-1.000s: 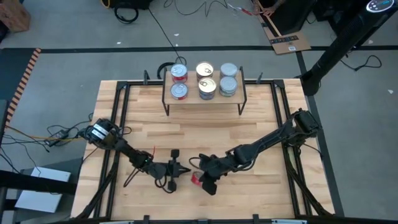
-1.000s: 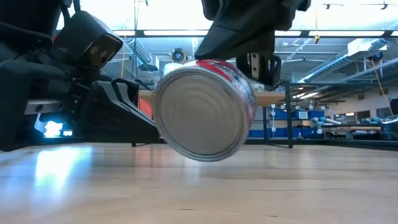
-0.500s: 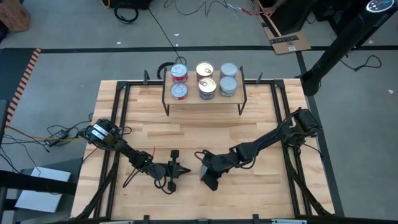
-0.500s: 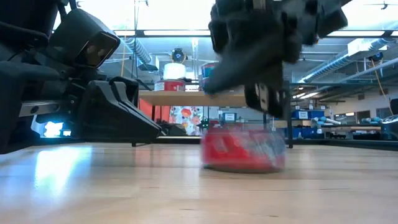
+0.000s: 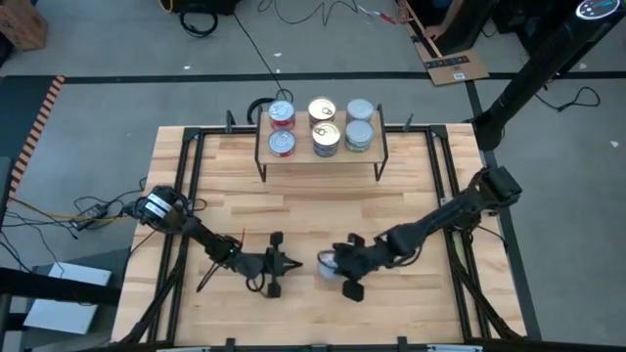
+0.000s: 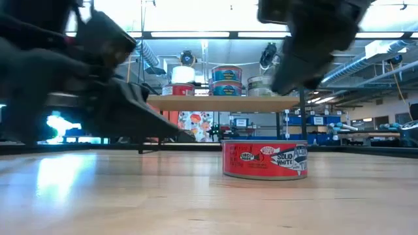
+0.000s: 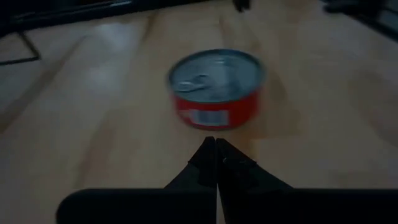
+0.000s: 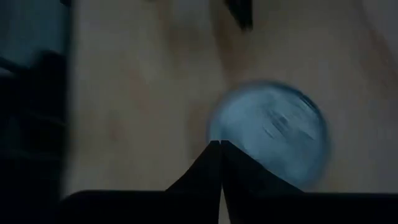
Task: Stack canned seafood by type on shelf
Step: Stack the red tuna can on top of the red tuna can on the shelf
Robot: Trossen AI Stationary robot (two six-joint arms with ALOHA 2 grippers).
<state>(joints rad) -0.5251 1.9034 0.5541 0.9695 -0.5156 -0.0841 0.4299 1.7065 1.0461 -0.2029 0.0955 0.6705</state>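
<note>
A red-sided can [image 5: 326, 262] with a silver pull-tab top [image 7: 216, 71] stands upright on its base on the tabletop [image 6: 264, 160]. My left gripper [image 7: 216, 144] is shut and low over the table to the can's left, pointing at its side across a short gap. My right gripper [image 8: 219, 144] is shut and hangs above the can's right edge [image 6: 279, 86], clear of it. At the far edge stands the shelf [image 5: 303, 154], carrying several cans in three columns: red [image 5: 282, 143], gold-topped [image 5: 326, 137] and bluish [image 5: 359, 134].
Black frame bars [image 5: 191, 186] run along the table's left and right sides. Open wood lies between the shelf and the grippers. Cables and a cardboard piece [image 5: 455, 66] lie on the floor beyond the table.
A second ago the red can hung tilted under my right gripper, its bottom toward the near edge. It came down and now stands upright on the table. My right gripper has drawn away toward the table's right edge and stands clear above the can.
</note>
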